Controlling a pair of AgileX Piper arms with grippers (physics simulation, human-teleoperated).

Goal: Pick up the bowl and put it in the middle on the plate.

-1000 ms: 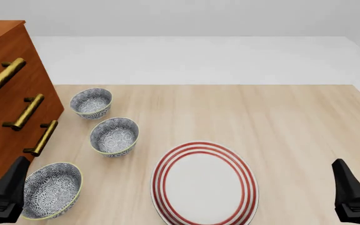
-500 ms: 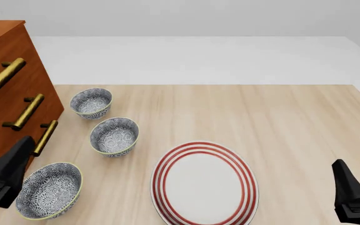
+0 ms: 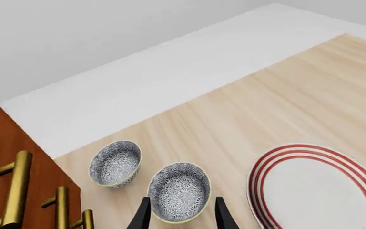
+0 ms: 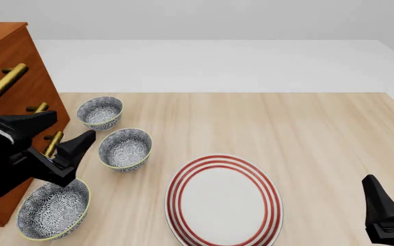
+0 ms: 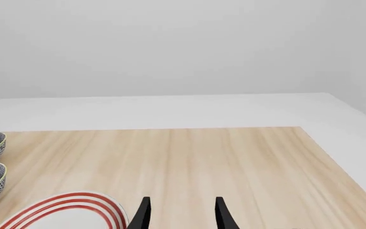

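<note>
your left gripper (image 4: 55, 134) is lifting forward since before, fingers apart, nearing the small floral blue-grey rigid bowl (image 4: 125, 148) beside the red-ringed white plate (image 4: 224, 202); you're likely needing its slippery rim.

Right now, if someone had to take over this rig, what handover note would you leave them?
Left gripper: open, holding nothing, raised above the table's left side near the cabinet; in its wrist view the fingers frame the middle bowl.
Right gripper: open, empty, low at the near right edge.
Three look-alike bowls sit in a row on the left: far, middle, near. The plate lies bare, near centre.
Done: nothing gripped or placed.
Left: grip a bowl, lift it, set it on the plate's middle.
</note>
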